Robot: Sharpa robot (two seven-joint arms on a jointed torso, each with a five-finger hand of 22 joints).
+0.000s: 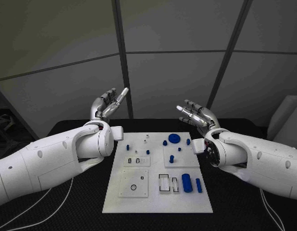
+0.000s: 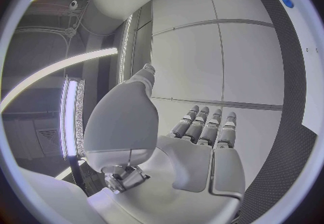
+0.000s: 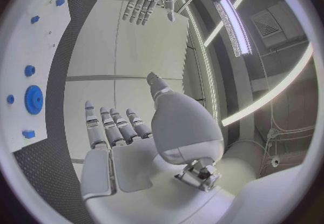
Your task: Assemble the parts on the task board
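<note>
Task board (image 1: 159, 204) lies flat mid desk (image 1: 239, 211), between both arms. Blue parts on its right half: round disc (image 1: 174, 138) near far edge, thick cylinder (image 1: 187, 183) and slim peg (image 1: 198, 185) near front, small pegs (image 1: 170, 158) between. Left hand (image 1: 109, 107) and right hand (image 1: 198, 115) raised above far edge of desk, fingers (image 2: 206, 127) spread, holding nothing. Parts look small, rigid, light, smooth, likely slippery. Judgement: pinch cylinder across its middle; take disc by rim. Assembly not yet begun.

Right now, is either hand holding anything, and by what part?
Nothing is held. The left hand and right hand are raised, fingers apart, above the task board.
</note>
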